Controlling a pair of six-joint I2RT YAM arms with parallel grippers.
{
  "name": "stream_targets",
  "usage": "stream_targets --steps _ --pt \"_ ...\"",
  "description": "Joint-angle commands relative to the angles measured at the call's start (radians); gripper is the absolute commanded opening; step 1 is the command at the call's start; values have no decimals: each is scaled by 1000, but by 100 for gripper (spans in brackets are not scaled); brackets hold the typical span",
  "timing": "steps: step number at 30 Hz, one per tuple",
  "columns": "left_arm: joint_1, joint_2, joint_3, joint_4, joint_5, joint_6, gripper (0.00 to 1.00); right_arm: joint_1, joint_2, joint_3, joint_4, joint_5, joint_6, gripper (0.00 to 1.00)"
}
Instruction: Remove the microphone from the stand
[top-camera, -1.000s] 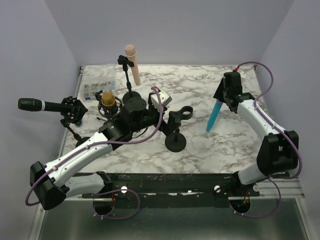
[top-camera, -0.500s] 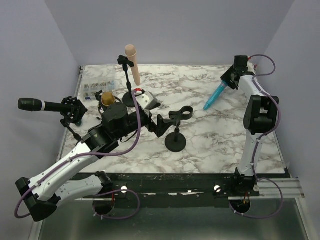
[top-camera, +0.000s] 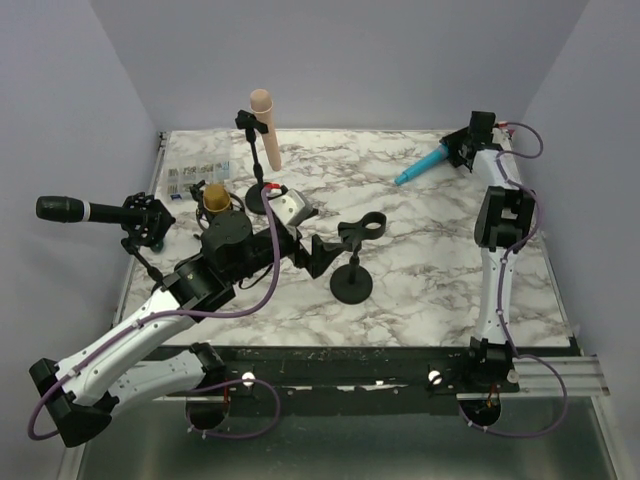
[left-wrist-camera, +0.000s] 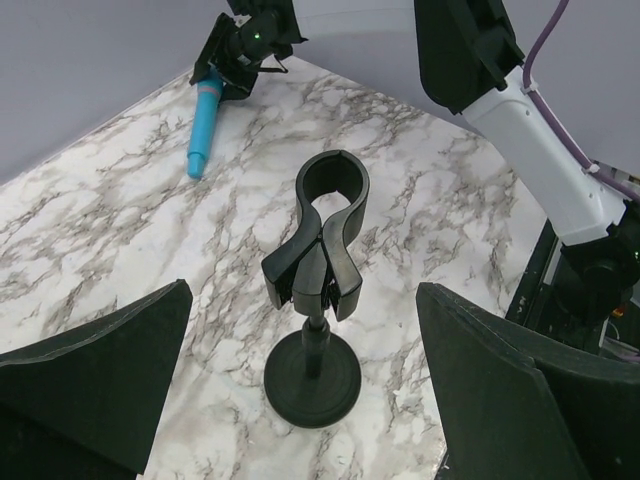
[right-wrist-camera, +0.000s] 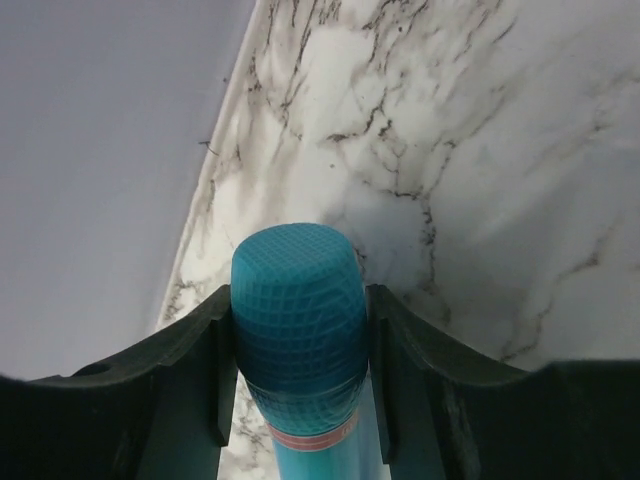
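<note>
**Top external.** My right gripper (top-camera: 458, 153) is out at the far right of the table (top-camera: 430, 260), at about 1 o'clock from its middle. It is clamped on the head end of the teal microphone (top-camera: 420, 166). The microphone's body runs out from the jaws toward 8 o'clock, low over the marble; whether its tail touches I cannot tell. The stand (top-camera: 354, 258) is well apart from it, near the table's middle, with its clip bare. My left gripper (top-camera: 322, 252) sits just beside the stand at its 9 o'clock, jaws spread wide and holding nothing.

**Left wrist.** My left fingers (left-wrist-camera: 100, 385) frame the view at 8 and 4 o'clock, wide apart. The stand is upright between them, touching neither. The microphone is at 11 o'clock, its upper end in my right gripper and its tail slanting down toward 6 o'clock.

**Right wrist.** The microphone's teal mesh head fills the centre. My right fingers (right-wrist-camera: 185, 375) press on it from 9 and 3 o'clock, and marble lies beyond from 12 to 3 o'clock.
</note>
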Motion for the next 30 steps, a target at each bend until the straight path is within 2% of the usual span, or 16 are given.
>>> stream_targets --steps 1,6,9,17,21,30 --pt "-4 -2 -18 26 -27 15 99 9 91 48 94 -58 181 1" --pt "-5 14 -17 31 -14 4 98 27 105 24 144 -53 249 1" --pt "-4 28 -13 27 -12 0 98 32 62 -69 190 -29 257 1" --pt "-6 33 -6 25 7 -20 98 55 -51 -222 178 -23 129 1" --pt "-6 21 -9 29 18 -29 98 108 -96 -290 188 -14 58 1" --pt "-6 -11 -16 22 -25 -3 98 307 -39 -253 168 8 28 2"
